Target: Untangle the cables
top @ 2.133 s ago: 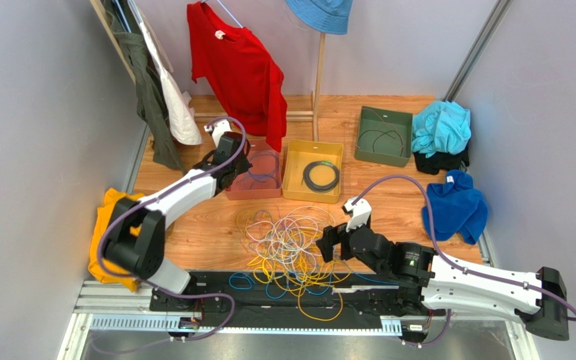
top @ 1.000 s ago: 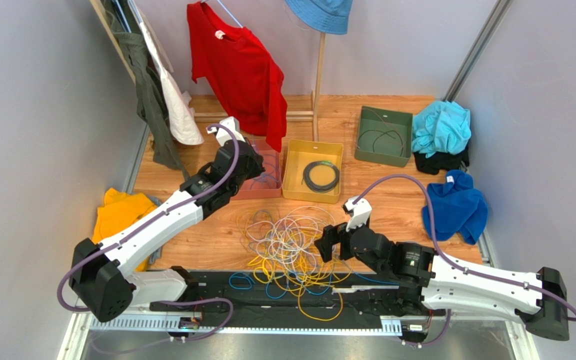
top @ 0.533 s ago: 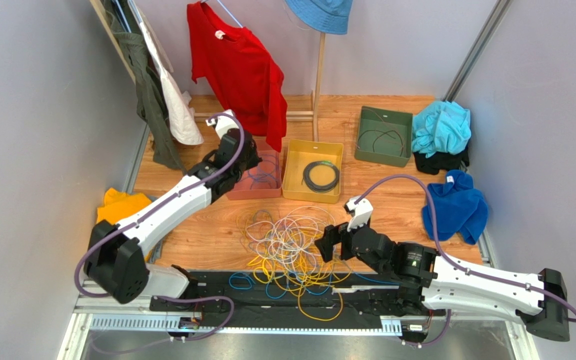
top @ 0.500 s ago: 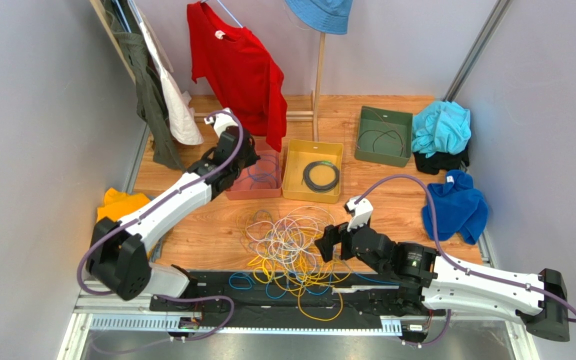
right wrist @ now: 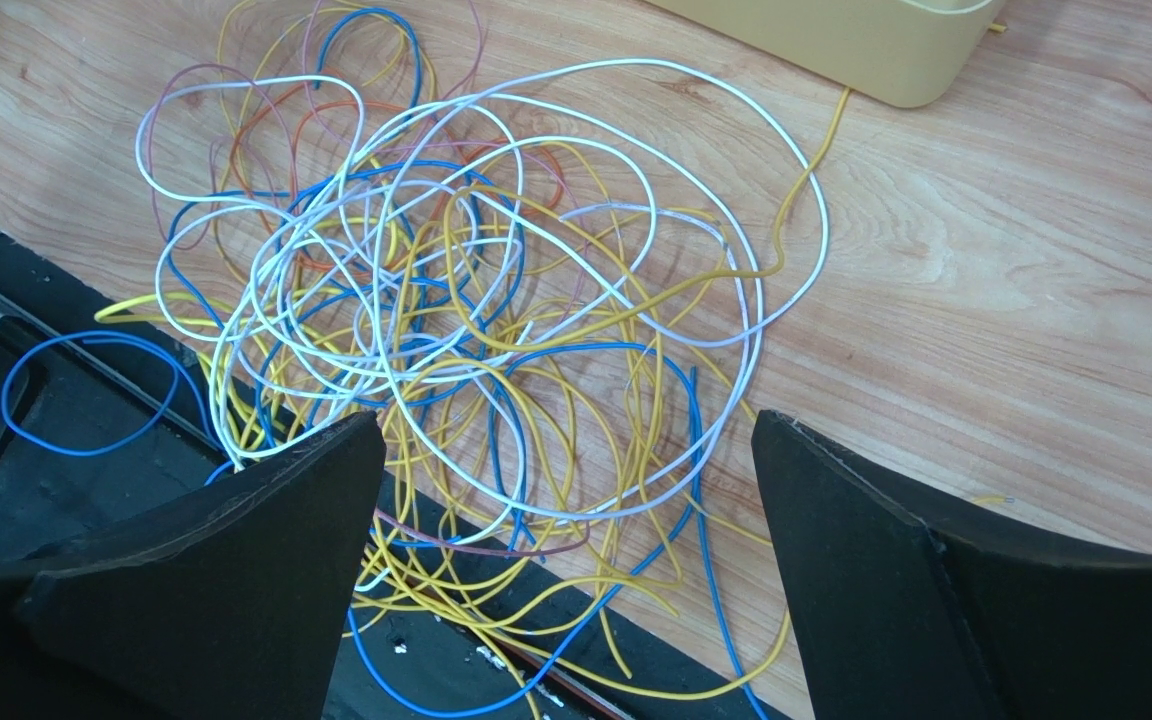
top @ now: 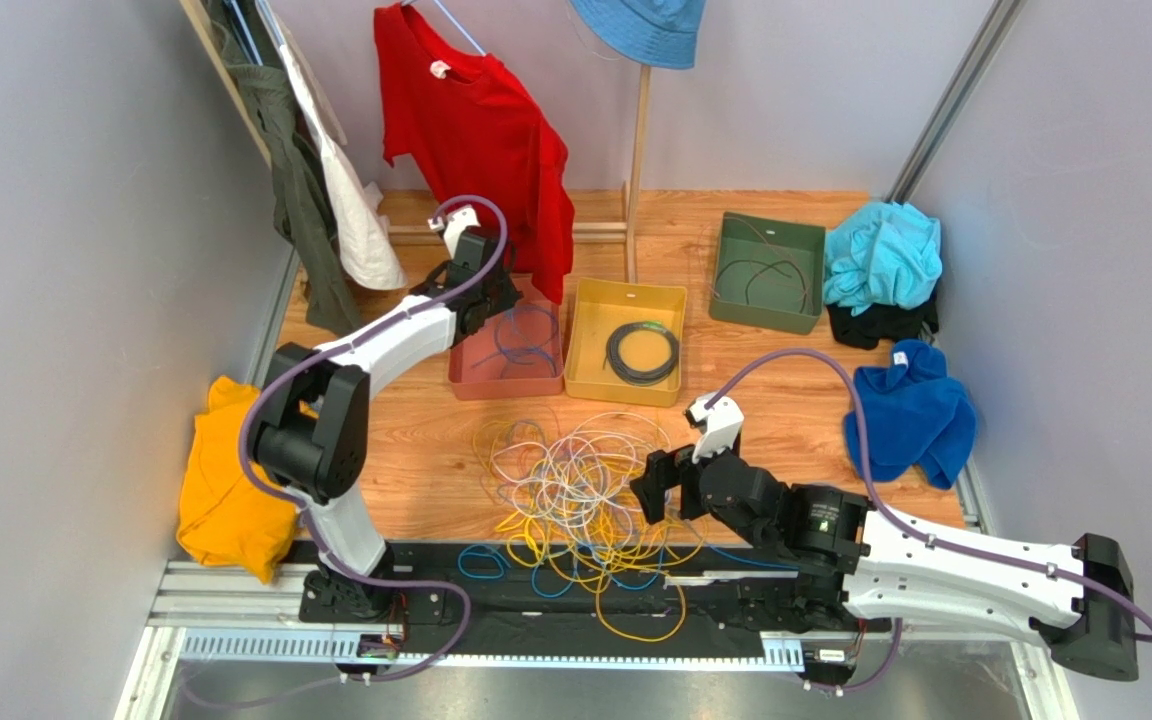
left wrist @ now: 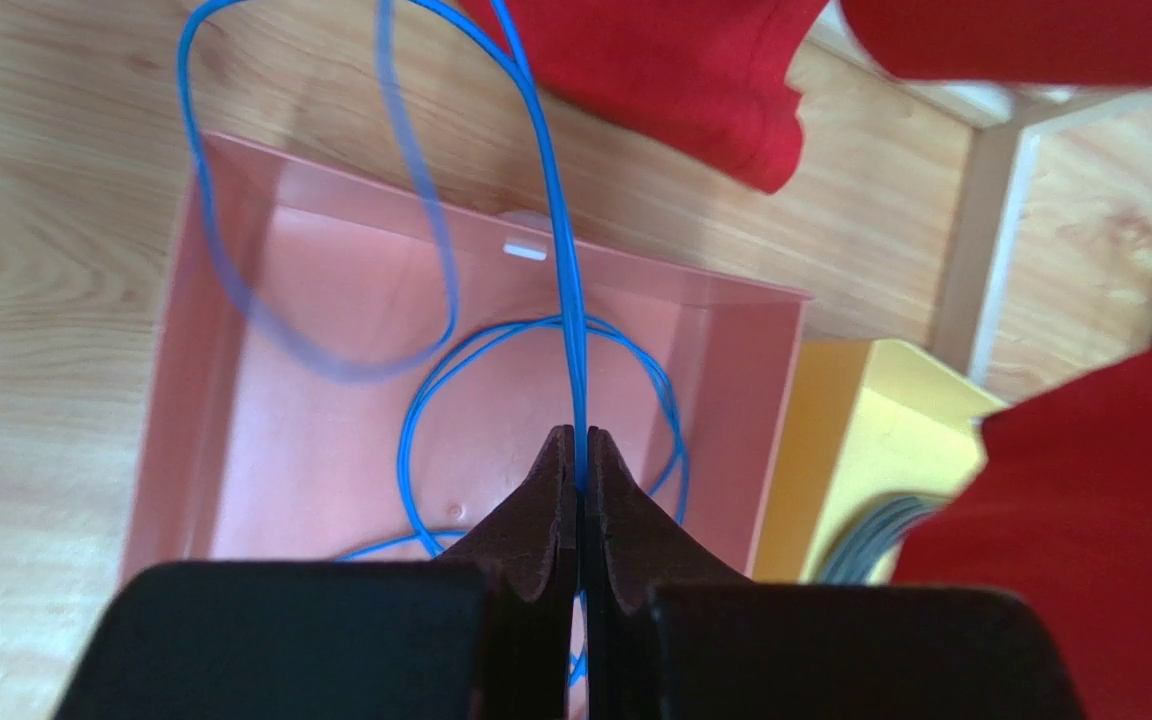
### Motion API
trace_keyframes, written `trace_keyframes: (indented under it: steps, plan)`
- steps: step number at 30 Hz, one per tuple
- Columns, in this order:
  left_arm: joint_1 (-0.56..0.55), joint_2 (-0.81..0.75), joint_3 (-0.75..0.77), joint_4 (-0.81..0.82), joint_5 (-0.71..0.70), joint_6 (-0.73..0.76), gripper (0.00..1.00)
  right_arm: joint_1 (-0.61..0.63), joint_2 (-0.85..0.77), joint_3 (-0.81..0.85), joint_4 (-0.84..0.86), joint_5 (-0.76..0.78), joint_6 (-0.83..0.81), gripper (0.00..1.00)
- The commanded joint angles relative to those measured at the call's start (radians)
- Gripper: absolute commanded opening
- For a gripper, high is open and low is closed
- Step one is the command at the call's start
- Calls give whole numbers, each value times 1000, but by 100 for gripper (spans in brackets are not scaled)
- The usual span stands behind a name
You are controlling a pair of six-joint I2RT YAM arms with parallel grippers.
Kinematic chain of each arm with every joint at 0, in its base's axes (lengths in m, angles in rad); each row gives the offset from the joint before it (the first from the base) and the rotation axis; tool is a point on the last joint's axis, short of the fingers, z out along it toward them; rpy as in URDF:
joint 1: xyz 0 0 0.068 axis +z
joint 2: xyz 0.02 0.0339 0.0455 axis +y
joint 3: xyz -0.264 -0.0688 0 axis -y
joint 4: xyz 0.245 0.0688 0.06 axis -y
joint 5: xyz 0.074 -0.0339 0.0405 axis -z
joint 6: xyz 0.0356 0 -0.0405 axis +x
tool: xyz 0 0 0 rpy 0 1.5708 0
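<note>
The left gripper [left wrist: 579,450] is clamping a thin blue cable [left wrist: 552,225] directly over the shallow pink plastic tray [left wrist: 282,450], loops trailing inside; the right gripper [right wrist: 567,435] is gaping empty, well away.

Grained wood, smooth plastic, soft cloth.
The table [top: 417,450] is pale grained wood with a slight sheen. The cables [right wrist: 492,345] wear smooth, faintly glossy plastic sheaths (the blue cable [left wrist: 557,255] too). The pink tray [left wrist: 312,360] is smooth matt plastic, the red shirt [left wrist: 672,60] soft knit cloth and the blue towel [top: 913,413] fluffy. The left gripper [left wrist: 579,443] has matt black, finely grained fingers [left wrist: 537,518].
</note>
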Motion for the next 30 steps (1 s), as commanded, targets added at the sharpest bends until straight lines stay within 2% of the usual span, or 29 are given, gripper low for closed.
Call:
trace_keyframes:
  steps: [1, 3, 9, 14, 15, 17, 18, 19, 20, 26, 30]
  plan:
    - [-5, 19, -73, 180, -15, 22, 0, -1, 9, 20, 17, 35, -15, 99]
    - [-19, 25, -128, 231, -40, 24, 0, -1, 10, 12, 22, 36, -16, 99]
    - [-43, 50, -149, 204, -48, 33, 0, 0, 20, 10, 39, 30, -19, 99]
    - [-92, -37, -175, 179, -86, 50, 0, 0, 10, 0, 45, 24, -6, 99]
    - [-100, -54, -181, 158, -115, 56, 17, 0, 10, -2, 48, 22, -5, 99]
    - [-120, -106, -185, 130, -142, 61, 40, 0, 10, 0, 51, 15, -1, 99]
    - [-125, -126, -195, 105, -165, 58, 61, 0, 9, 0, 53, 15, 1, 99]
    - [-128, -149, -202, 96, -176, 56, 71, 0, 9, 0, 53, 15, 2, 99]
    - [-131, -199, -207, 87, -187, 55, 97, 0, 9, 3, 53, 13, 2, 99]
    - [-180, -462, -245, -11, -290, 99, 98, 0, 1, 4, 54, 13, 11, 98]
    - [-259, -626, -326, -72, -178, 118, 90, 0, -6, 16, 34, 19, 16, 98]
